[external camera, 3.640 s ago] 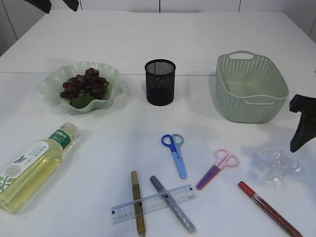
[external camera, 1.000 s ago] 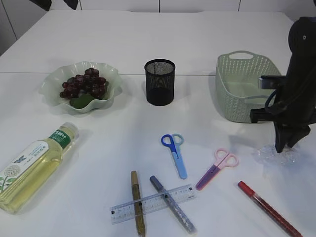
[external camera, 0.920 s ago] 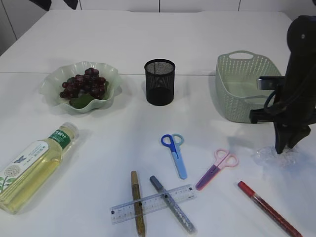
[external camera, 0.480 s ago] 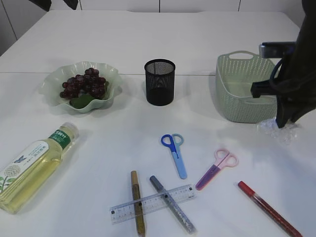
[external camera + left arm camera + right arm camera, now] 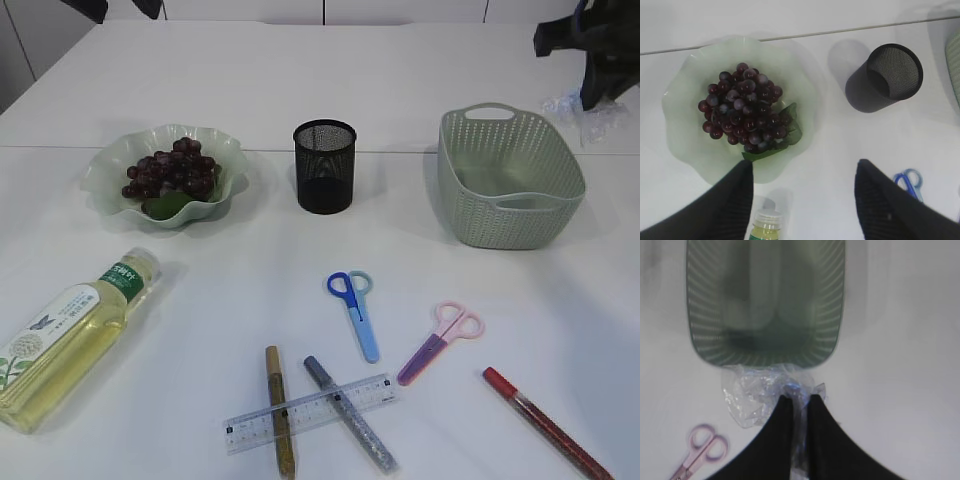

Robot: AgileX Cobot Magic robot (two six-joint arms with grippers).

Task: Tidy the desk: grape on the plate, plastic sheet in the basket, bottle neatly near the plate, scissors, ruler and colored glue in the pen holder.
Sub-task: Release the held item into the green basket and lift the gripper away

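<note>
Step in hand: we carry the plastic sheet toward the basket.
Right gripper: pinched tight on the sheet, lifted clear of the counter, beside the basket's rim.
Left gripper: jaws apart, empty, above the plate.
Next move: we judge it must centre over the basket, then release.

**Readable text: almost none**

Bottle carries a green/white label w/ printed characters and a butterfly-and-flower picture, too small to read. Ruler shows graduation marks; any numerals too small to make out. No other text, brands or signs legible.
</note>
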